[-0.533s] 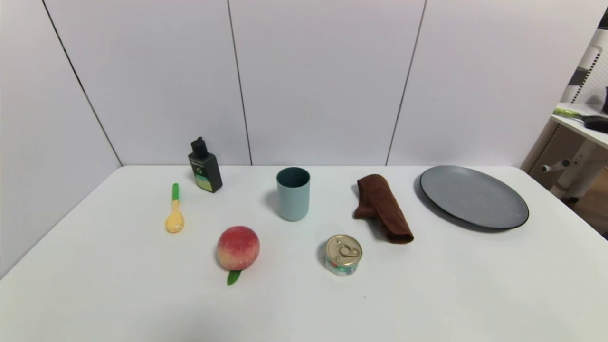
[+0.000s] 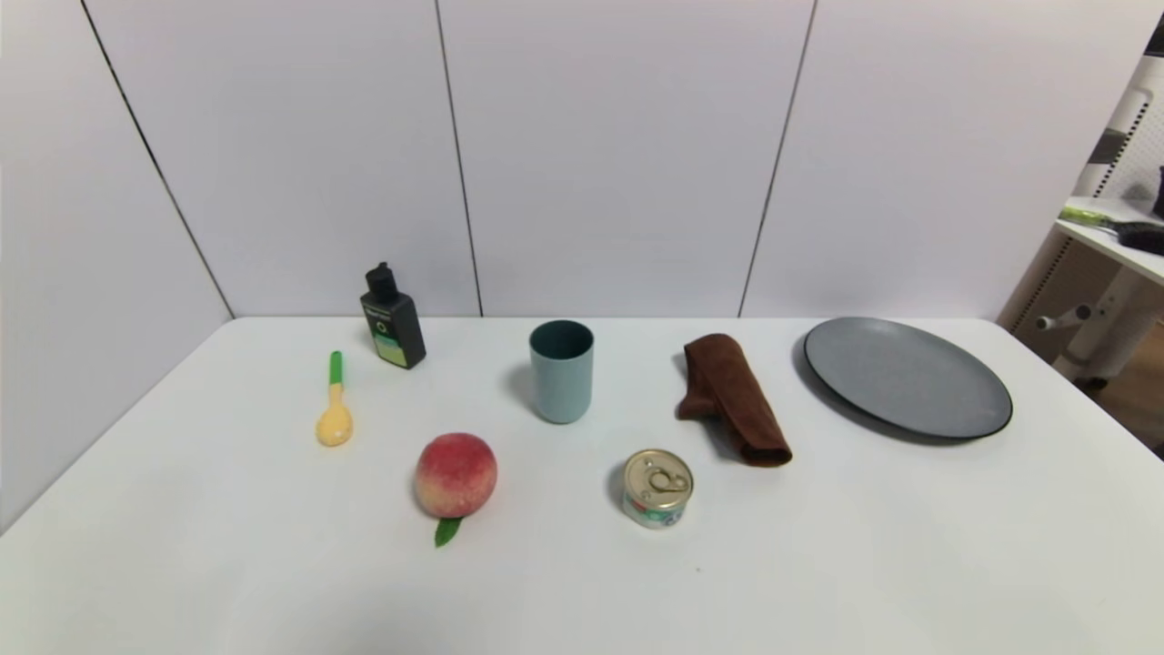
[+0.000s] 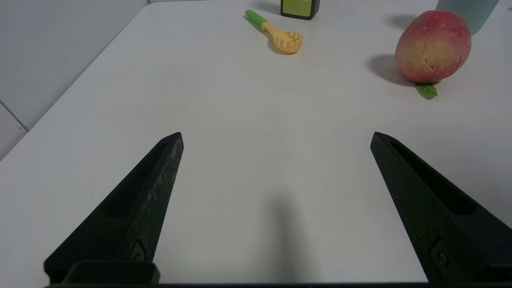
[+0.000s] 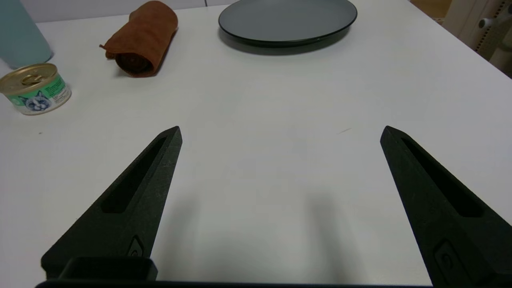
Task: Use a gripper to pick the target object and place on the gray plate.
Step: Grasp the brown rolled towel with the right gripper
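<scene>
The rolled dark-brown cloth [image 2: 732,398] lies on the white table just left of the gray plate [image 2: 907,376]; both also show in the right wrist view, the cloth [image 4: 142,38] and the plate [image 4: 287,20]. My right gripper [image 4: 280,134] is open and empty, low over bare table near the front, well short of the cloth. My left gripper [image 3: 276,138] is open and empty over bare table at the front left. Neither arm shows in the head view.
A gold-topped tin can [image 2: 657,488], a peach [image 2: 456,475], a pale blue cup [image 2: 561,370], a yellow spoon with a green handle [image 2: 335,414] and a black bottle [image 2: 392,318] stand on the table. A wall runs behind; the table's right edge lies beyond the plate.
</scene>
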`<control>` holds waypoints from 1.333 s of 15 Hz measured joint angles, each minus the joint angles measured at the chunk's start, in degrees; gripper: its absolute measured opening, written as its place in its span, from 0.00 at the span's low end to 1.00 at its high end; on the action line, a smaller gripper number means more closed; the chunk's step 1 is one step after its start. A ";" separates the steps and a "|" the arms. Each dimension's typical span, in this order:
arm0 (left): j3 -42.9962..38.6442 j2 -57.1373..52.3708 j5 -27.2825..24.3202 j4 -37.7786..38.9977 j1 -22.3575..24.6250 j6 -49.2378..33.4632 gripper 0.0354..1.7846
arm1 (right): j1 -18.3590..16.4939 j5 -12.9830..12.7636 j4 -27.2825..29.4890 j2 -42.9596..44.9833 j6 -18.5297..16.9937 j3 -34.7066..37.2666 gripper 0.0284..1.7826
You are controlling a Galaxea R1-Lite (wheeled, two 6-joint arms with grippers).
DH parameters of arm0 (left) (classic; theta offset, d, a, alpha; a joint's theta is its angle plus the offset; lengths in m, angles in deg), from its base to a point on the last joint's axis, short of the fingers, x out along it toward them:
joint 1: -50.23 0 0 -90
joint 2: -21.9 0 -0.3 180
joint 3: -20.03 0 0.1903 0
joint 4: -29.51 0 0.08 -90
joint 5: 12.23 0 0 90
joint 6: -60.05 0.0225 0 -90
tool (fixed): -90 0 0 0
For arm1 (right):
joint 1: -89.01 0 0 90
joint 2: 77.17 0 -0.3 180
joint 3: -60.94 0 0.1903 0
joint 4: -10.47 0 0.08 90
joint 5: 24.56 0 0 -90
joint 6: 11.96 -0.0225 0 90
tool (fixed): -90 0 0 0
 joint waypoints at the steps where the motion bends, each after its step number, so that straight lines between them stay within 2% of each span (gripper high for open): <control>1: 0.00 0.00 0.02 0.00 0.00 -0.02 0.94 | 0.00 0.00 -0.59 0.00 0.13 0.11 0.96; 6: 0.00 0.00 0.02 0.00 0.00 0.00 0.94 | 0.00 0.26 -2.58 -0.01 0.55 0.74 0.96; 8: 0.00 0.00 0.02 0.00 0.00 0.00 0.94 | 0.00 0.33 -1.94 -0.87 0.62 0.74 0.96; 10: 0.00 0.00 0.02 0.00 0.00 -0.02 0.94 | 0.06 0.69 1.16 -2.90 1.35 -1.60 0.96; 14: 0.00 0.00 0.02 0.00 0.00 0.00 0.94 | 1.85 1.13 10.87 -14.40 3.33 -14.09 0.96; 16: 0.00 0.00 0.02 0.00 0.00 -0.02 0.94 | 3.94 0.96 15.20 -23.69 3.88 -22.00 0.96; 20: 0.00 0.00 0.02 0.00 0.00 -0.02 0.94 | 8.79 1.08 20.18 -44.45 4.32 -37.85 0.96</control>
